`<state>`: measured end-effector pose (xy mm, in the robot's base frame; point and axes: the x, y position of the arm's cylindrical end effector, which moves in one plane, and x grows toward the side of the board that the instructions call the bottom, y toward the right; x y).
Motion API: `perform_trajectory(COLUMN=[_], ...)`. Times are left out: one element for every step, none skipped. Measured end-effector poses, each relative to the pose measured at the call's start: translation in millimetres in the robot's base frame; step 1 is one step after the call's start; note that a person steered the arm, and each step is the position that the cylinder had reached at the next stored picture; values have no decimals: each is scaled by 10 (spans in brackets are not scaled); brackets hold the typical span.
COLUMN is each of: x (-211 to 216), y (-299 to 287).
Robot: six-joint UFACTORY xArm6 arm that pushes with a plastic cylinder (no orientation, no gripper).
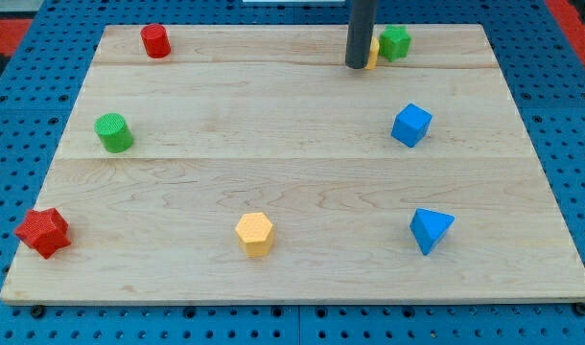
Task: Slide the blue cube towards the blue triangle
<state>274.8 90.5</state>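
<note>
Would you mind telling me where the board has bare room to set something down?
The widest bare patch is mid-board, bordered by the green cylinder, the blue cube and the yellow hexagonal block. The strip between cube and blue triangle is free too. It is crowded at the view's top right, where my tip meets a yellow block beside the green block.

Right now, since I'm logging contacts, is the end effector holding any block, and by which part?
Nothing is held. My tip stands beside a partly hidden yellow block, far from the blue cube.
</note>
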Motion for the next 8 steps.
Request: perform_trajectory(x=[-57, -202, -63, -36, 211, 613, 623, 847], y=[35, 35, -60, -64, 247, 361, 840, 1114])
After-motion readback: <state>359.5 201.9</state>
